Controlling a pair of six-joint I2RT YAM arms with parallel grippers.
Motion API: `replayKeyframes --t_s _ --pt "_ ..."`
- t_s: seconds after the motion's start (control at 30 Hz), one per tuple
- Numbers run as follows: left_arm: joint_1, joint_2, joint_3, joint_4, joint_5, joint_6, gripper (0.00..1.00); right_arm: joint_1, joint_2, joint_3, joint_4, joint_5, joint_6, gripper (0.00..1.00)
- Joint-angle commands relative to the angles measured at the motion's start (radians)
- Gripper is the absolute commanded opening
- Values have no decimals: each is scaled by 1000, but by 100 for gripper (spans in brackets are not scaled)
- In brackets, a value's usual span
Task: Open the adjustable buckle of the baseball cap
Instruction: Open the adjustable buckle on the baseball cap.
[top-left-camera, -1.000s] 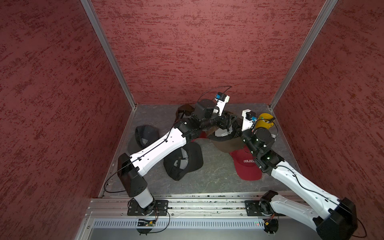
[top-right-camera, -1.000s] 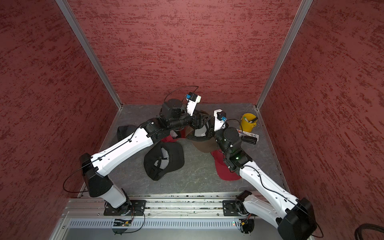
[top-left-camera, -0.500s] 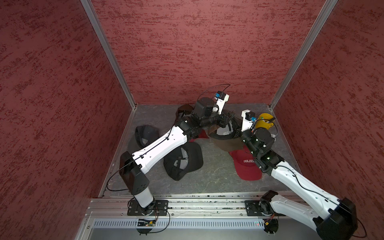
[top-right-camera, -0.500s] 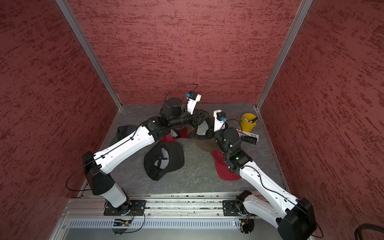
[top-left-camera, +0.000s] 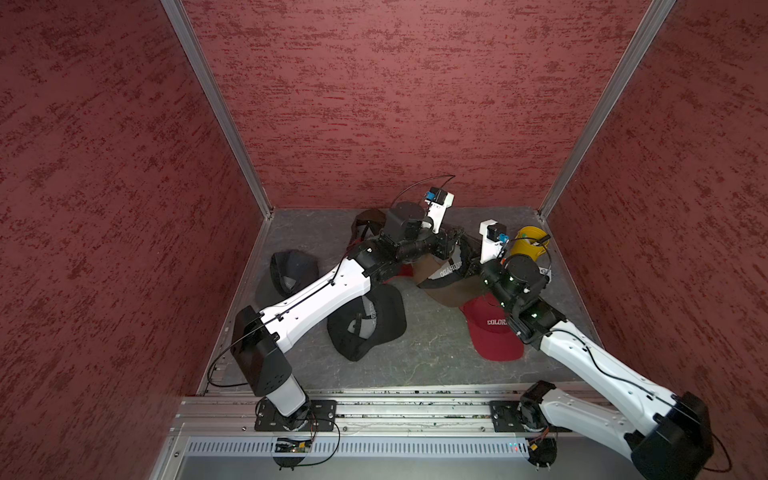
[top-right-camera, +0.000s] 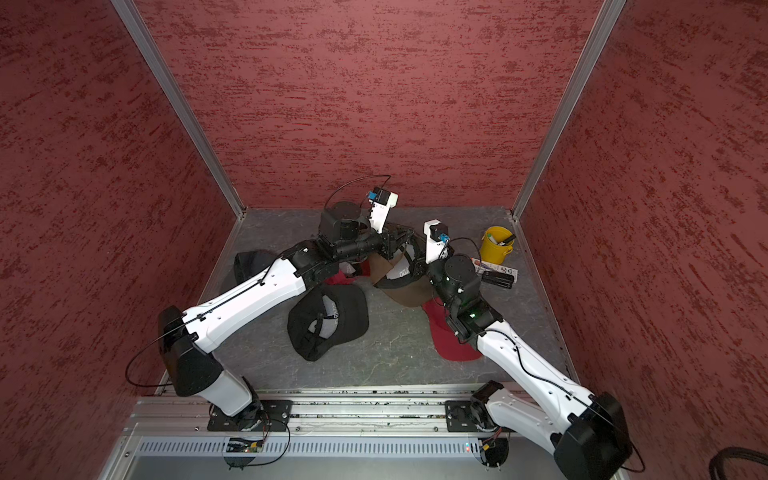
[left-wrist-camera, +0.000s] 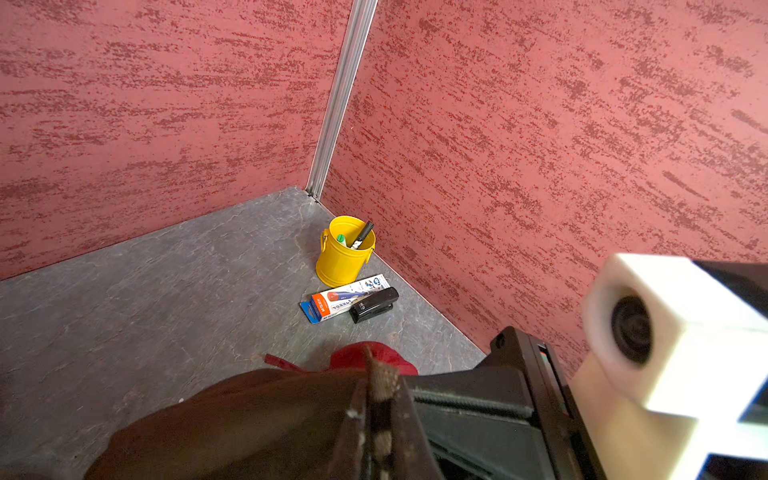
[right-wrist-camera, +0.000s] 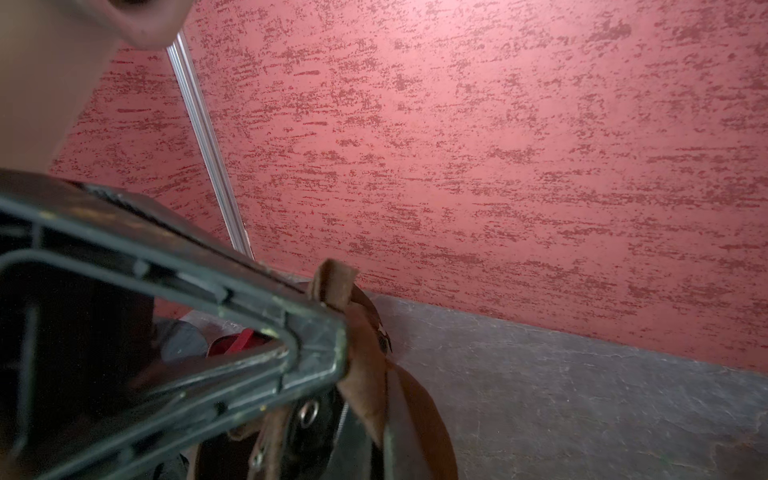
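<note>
A brown baseball cap (top-left-camera: 440, 286) (top-right-camera: 405, 293) hangs lifted above the grey floor between my two grippers, at the back middle. My left gripper (top-left-camera: 455, 241) (left-wrist-camera: 380, 415) is shut on the tan end of the cap's back strap (left-wrist-camera: 380, 380). That strap end (right-wrist-camera: 334, 282) sticks out past the left fingers (right-wrist-camera: 316, 336) in the right wrist view. My right gripper (top-left-camera: 469, 259) (right-wrist-camera: 374, 436) is shut on the brown band at the cap's back opening. A small metal ring (right-wrist-camera: 307, 413) shows there; the buckle itself I cannot make out.
A black cap (top-left-camera: 365, 324) lies at floor centre, a red cap (top-left-camera: 494, 336) under the right arm, a dark cap (top-left-camera: 293, 270) at the left, another brown cap (top-left-camera: 368, 220) at the back. A yellow bucket (left-wrist-camera: 345, 253), a boxed pen (left-wrist-camera: 345, 297) and a stapler (left-wrist-camera: 374, 305) sit in the back right corner.
My left gripper's jaws have closed onto the strap end. Both arms and the brown cap have stayed almost in place.
</note>
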Motion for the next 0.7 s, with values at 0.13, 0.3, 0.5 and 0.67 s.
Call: replayKeyframes --t_s 0.13,0.3,0.5,0.67 --pt "10 -51 -31 97 -33 -21 20 -6 5 -3 6 -23 -9 0" --pt "16 -9 -2 90 -15 -26 27 -5 6 -2 17 -30 -12 0" --pt "17 33 34 78 17 -31 29 -6 3 -4 16 -30 -12 0" --pt "20 41 40 74 26 -31 25 -6 9 -1 11 -26 -17 0"
